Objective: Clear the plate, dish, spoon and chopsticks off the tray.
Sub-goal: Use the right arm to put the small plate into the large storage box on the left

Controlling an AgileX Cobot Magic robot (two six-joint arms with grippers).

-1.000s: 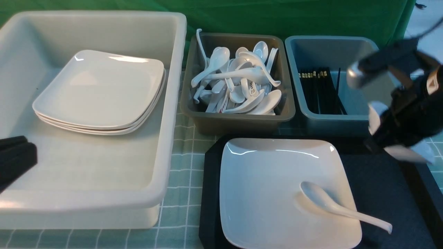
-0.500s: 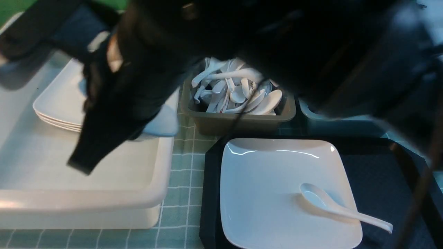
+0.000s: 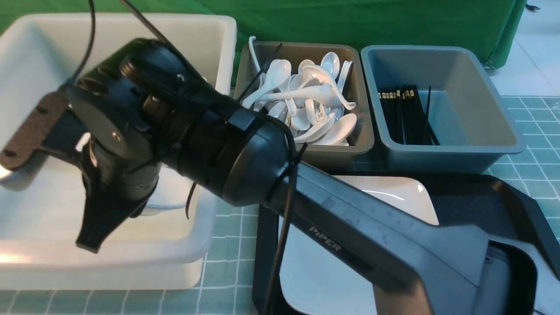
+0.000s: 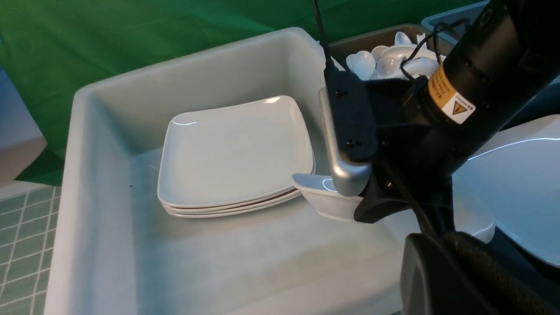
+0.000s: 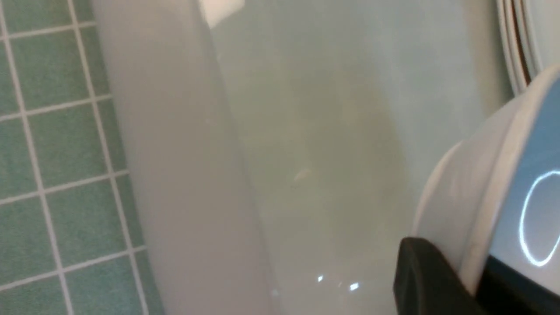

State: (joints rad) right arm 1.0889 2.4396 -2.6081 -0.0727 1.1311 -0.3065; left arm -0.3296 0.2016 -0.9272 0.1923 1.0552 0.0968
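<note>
My right gripper (image 3: 94, 238) reaches across into the white bin (image 3: 205, 249), shut on the rim of the small white dish (image 4: 323, 202), which hangs just above the bin floor beside the stacked plates (image 4: 236, 153). The right wrist view shows the dish (image 5: 481, 205) pinched between the fingers (image 5: 431, 280). The large plate (image 3: 393, 192) lies on the black tray (image 3: 485, 197), mostly covered by the right arm. The spoon is hidden behind that arm. Black chopsticks (image 3: 404, 111) lie in the blue-grey bin. My left gripper (image 4: 433, 236) is shut and empty at the bin's near side.
A brown-grey bin (image 3: 306, 153) full of white spoons stands behind the tray, with the blue-grey bin (image 3: 455, 153) to its right. The right arm (image 3: 350, 227) spans diagonally over the tray and the bin's edge. A green checked cloth covers the table.
The right arm has swung from the right side across to the white bin, carrying the dish. It now covers the spoon and much of the plate.
</note>
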